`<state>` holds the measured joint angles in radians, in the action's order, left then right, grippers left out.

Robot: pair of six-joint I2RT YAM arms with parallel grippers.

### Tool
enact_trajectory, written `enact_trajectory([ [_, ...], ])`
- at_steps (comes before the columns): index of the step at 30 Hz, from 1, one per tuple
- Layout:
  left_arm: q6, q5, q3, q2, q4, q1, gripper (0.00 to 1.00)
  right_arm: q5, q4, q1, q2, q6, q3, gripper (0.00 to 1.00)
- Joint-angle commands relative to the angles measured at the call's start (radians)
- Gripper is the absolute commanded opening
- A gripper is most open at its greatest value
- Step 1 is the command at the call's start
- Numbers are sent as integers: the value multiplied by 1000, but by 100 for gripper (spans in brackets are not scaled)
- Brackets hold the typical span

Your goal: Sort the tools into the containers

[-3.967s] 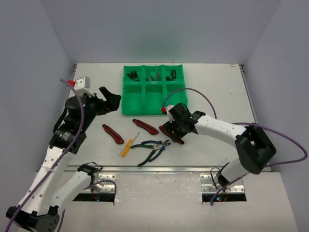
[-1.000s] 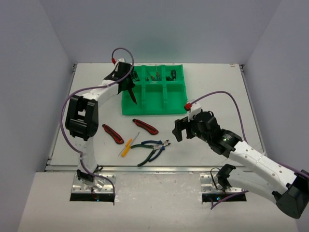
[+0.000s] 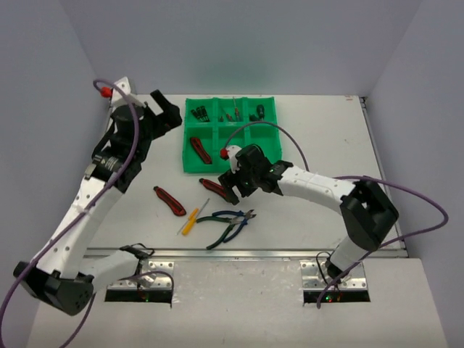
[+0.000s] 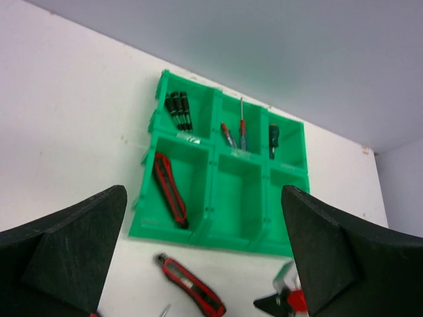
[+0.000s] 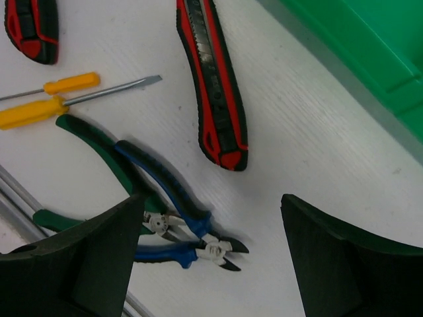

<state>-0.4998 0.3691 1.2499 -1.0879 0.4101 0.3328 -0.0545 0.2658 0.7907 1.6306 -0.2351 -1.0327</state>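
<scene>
The green tray [image 3: 250, 168] [image 4: 264, 243] holds a red-and-black knife [image 3: 197, 150] [image 4: 170, 190] in its front left compartment and small precision screwdrivers [image 4: 178, 109] in the back row. My left gripper [image 3: 168, 110] [image 4: 203, 195] is open and empty, left of the tray and above it. My right gripper [image 3: 229, 185] [image 5: 213, 201] is open, low over a second knife [image 3: 215, 189] [image 5: 213, 79] just in front of the tray. Blue and green pliers [image 3: 228, 221] [image 5: 175, 198] lie under it. A third knife [image 3: 169, 201] [image 5: 30, 26] and yellow screwdrivers [image 3: 190, 220] [image 5: 33, 112] lie to the left.
The tray's middle and right front compartments [image 4: 236, 198] show bare green floors. A metal rail [image 3: 239, 253] runs along the table's near edge, close to the pliers. Grey walls enclose the table on three sides.
My left gripper opened, dropped its knife in the front left compartment and drew back left. My right arm swung left from the table's right side to the knife by the tray.
</scene>
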Motion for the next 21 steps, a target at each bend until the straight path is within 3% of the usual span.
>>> enact_trajectory([
  [1,70,-121,-184,224,-20,6,100,1,63,42,148,91,-139,82],
  [4,91,-144,-288,326,5,7,100,47,84,56,251,128,-221,81],
  [10,100,-186,-349,420,68,6,100,101,97,58,398,152,-329,79],
  [13,104,-191,-385,445,75,6,100,114,93,58,439,146,-343,61],
  [16,102,-206,-410,450,69,6,100,139,69,59,440,145,-333,59],
  [21,93,-237,-443,450,58,8,100,119,96,65,462,154,-352,14],
])
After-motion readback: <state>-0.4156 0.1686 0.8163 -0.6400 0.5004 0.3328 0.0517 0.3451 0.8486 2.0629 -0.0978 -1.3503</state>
